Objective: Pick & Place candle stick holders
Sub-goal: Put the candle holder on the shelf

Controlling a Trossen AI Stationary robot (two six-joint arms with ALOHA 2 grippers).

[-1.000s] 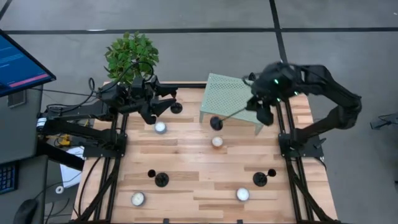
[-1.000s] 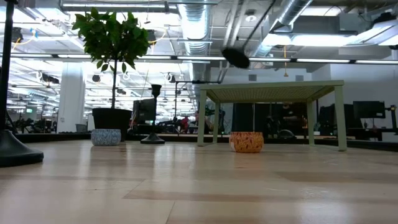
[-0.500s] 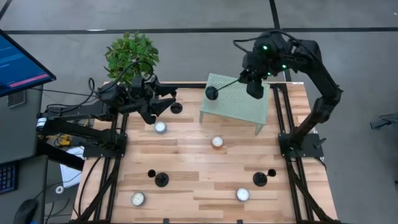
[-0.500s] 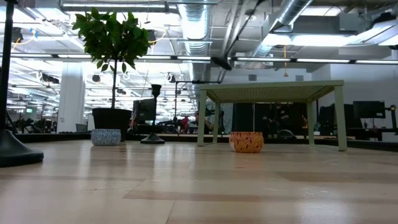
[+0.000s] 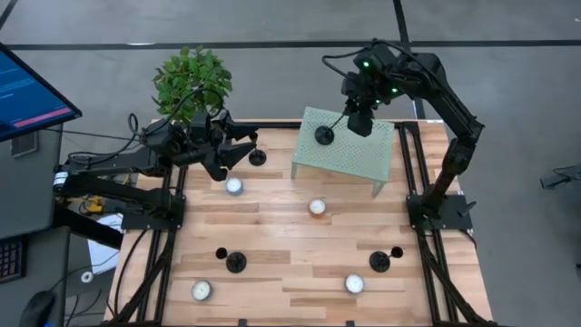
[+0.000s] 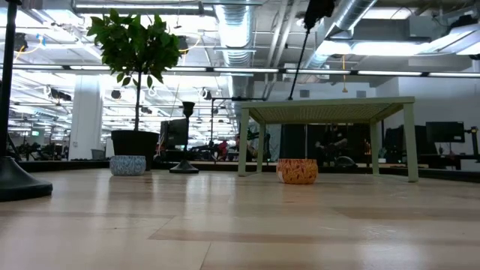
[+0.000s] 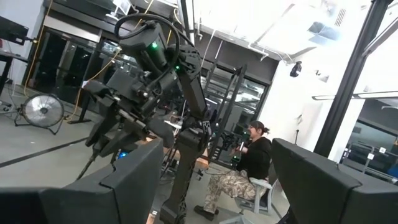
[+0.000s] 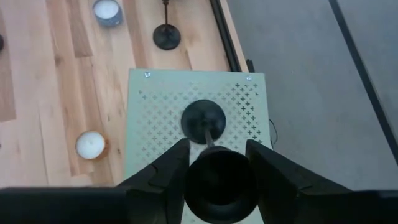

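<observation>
One candlestick (image 5: 338, 124) hung near-upright over green stand (image 5: 363, 159), base down, stem tilted toward 1-2 o'clock. R gripper (image 5: 360, 119) clamped its cup end. L gripper (image 5: 238, 145) idle, fingers apart, at 9 o'clock.

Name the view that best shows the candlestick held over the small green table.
The right wrist view: the held candlestick sits between the right pincer fingers, its disc base over the green table. The high view shows it small, the low view only its stem, and the left wrist view shows it unclearly.

Right tool (image 5: 358, 120) raised, fingers clamped; left tool (image 5: 238, 150) low, fingers spread.
</observation>
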